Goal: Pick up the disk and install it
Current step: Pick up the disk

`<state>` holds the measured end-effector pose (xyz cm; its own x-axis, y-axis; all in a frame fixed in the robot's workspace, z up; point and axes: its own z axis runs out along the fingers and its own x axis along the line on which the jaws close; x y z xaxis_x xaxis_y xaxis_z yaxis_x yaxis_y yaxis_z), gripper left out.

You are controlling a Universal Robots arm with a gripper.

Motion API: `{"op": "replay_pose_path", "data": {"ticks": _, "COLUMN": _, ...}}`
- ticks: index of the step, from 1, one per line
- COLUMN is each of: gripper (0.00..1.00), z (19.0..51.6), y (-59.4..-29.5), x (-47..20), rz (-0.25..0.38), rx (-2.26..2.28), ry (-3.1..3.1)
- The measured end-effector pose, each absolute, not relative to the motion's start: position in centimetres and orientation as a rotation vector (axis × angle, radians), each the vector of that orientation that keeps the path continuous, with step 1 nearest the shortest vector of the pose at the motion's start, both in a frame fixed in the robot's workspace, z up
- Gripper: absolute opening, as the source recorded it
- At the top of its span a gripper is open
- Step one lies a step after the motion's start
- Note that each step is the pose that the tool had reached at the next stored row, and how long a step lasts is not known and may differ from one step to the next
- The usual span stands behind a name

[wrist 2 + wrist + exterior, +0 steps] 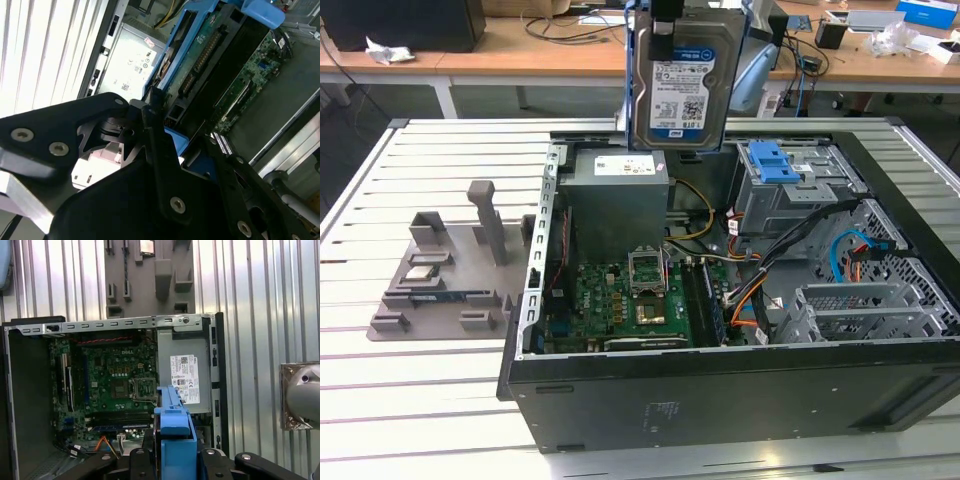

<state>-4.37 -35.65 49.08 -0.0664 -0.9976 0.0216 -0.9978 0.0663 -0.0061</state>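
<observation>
Blue-framed disk (pixel 688 85) hangs upright above the open case (pixel 720 385), seemingly pinched by the hand (pixel 664 35).

The disk (pixel 688 78) is dull silver metal with a paper label (pixel 678 100), framed in blue plastic; the case (pixel 720 405) is matt black.

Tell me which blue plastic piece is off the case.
The bracket around the disk, held above the case by the gripper; the latch sits on the grey cage inside.

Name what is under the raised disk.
Under the disk sits the open case, its grey power supply directly below. In the first wrist view the blue bracket covers part of it.
</observation>
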Motion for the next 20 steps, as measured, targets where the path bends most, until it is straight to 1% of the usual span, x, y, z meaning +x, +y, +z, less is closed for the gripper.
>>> {"op": "replay_pose_path", "data": {"ticks": 20, "gripper": 0.37, "z": 49.1, "y": -38.8, "x": -4.4, "rz": 0.03, "rx": 2.138, "ry": -2.285}}
